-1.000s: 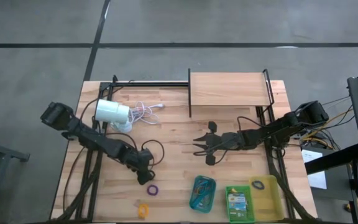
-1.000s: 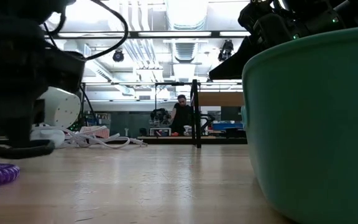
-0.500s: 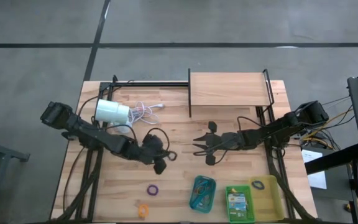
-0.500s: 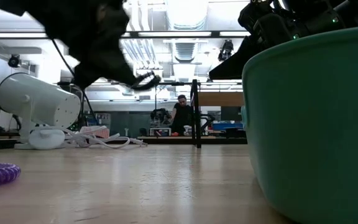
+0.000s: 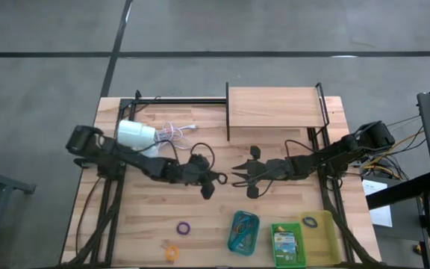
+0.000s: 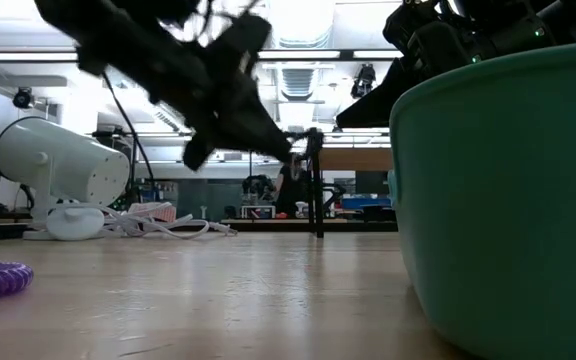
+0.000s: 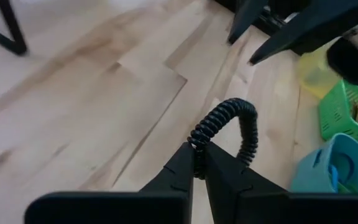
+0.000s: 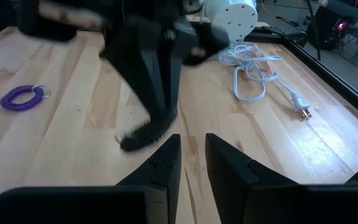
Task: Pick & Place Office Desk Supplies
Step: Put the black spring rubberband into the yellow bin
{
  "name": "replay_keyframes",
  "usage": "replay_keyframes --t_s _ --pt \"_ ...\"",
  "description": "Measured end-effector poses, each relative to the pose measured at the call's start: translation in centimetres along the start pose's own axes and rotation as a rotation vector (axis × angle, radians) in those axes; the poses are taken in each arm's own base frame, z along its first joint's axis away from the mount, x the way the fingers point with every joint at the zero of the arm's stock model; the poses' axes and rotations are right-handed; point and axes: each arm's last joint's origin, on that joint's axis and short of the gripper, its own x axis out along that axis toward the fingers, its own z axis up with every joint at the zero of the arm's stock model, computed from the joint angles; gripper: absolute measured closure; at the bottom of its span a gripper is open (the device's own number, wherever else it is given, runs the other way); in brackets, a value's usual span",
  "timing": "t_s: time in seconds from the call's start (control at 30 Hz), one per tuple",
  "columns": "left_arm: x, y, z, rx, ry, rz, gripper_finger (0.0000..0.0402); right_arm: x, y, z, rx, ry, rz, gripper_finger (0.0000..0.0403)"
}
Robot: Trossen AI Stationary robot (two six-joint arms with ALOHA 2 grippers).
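Black loop (image 7: 232, 127) clamped in left hand (image 7: 197, 163); right hand (image 8: 192, 152) apart.

No legible text, label, brand, number or sign appears in any view. The crayon box (image 5: 285, 243) in the green tray (image 5: 287, 259) carries printing on its top face, but it is too small to read.
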Motion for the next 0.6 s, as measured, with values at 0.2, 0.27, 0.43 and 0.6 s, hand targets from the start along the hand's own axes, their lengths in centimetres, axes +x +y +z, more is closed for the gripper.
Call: replay_keyframes --t_s 0.2,0.27,0.43,0.6 --pt "3.5 0.8 -0.6 -0.032 0.028 -0.069 0.0373 0.0 0.0 0.0 0.0 0.0 0.0 0.0332" --pt "4.6 0.6 -0.4 -0.034 0.045 -0.079 0.0373 0.0 0.0 0.0 0.0 0.0 0.0 0.0329" --pt "6.4 0.1 -0.4 -0.012 0.128 -0.033 0.0373 0.0 0.0 0.0 0.0 0.0 0.0 0.0322" --pt "7.3 -0.4 -0.2 0.017 0.237 0.048 0.0373 0.0 0.0 0.0 0.0 0.001 0.0 0.0317"
